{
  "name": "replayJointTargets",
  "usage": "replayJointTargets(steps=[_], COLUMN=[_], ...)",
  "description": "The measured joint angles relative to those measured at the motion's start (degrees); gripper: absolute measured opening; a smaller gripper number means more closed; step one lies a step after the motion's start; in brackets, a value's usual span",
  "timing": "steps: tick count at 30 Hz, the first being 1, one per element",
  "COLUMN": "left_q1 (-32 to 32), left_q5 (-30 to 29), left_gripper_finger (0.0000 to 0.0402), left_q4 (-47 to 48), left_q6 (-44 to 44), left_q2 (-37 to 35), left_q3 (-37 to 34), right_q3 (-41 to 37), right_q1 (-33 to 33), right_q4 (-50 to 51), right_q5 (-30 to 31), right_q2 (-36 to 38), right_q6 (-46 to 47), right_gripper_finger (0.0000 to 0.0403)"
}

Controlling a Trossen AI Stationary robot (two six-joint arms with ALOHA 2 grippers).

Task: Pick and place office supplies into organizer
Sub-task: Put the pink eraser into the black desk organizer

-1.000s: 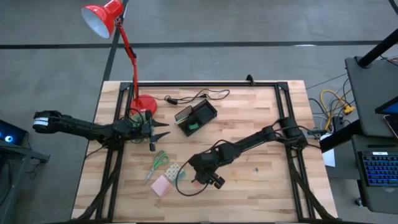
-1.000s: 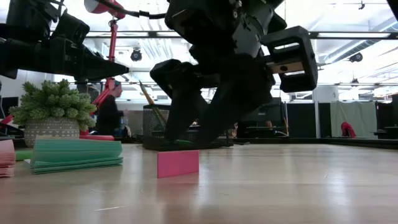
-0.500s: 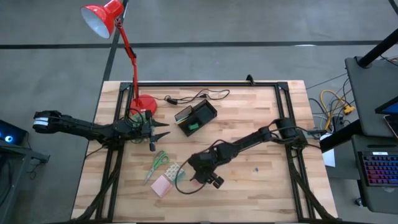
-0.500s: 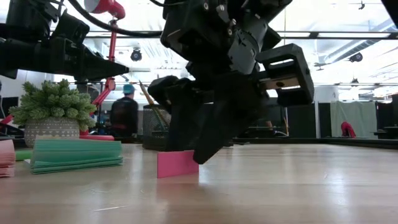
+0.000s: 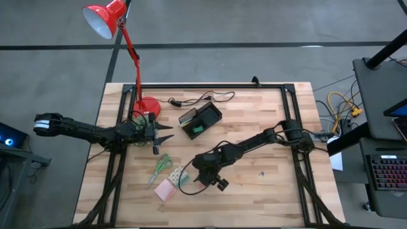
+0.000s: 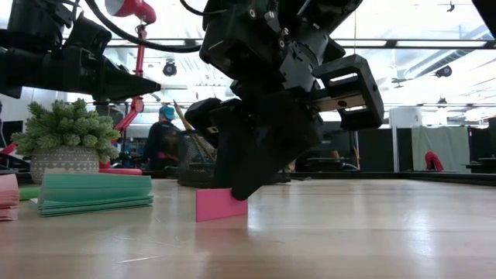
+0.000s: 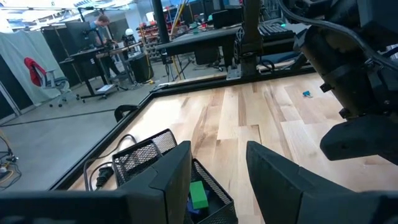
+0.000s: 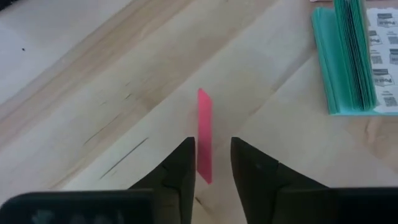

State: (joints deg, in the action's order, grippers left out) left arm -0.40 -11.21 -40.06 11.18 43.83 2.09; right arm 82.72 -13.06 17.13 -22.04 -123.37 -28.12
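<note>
Over table centre, right pincer now lower, fingers narrowly open astride upright pink piece.

two grippers, one organizer, one scissors, one lamp

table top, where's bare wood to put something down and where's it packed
Bare wood on the table fills the corner beyond the right gripper, and a strip runs between the organizer and the right arm. Crowded: the scissors, patterned block and pink sticky-note pad cluster by that gripper; the left gripper waits near the lamp base.
</note>
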Motion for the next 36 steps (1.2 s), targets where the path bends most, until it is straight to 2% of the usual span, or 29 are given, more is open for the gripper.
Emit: replayJointTargets(steps=[13, 21, 29, 36], left_q1=[0.0, 0.0, 0.0, 0.0], left_q5=[0.0, 0.0, 0.0, 0.0], left_gripper_finger=[0.0142, 0.0142, 0.0142, 0.0142], left_q4=[0.0, 0.0, 0.0, 0.0], left_q6=[0.0, 0.0, 0.0, 0.0], left_q2=[0.0, 0.0, 0.0, 0.0], left_q3=[0.0, 0.0, 0.0, 0.0], right_q3=[-0.5, -0.5, -0.6, -0.6], right_q1=[0.0, 0.0, 0.4, 1.7], right_q4=[1.0, 1.0, 3.5, 6.1], right_q5=[0.0, 0.2, 1.1, 7.3], right_q2=[-0.6, -0.6, 0.6, 4.1], right_q6=[-0.4, -1.1, -3.6, -4.1], right_gripper_finger=[0.0053, 0.0016, 0.0014, 0.0014])
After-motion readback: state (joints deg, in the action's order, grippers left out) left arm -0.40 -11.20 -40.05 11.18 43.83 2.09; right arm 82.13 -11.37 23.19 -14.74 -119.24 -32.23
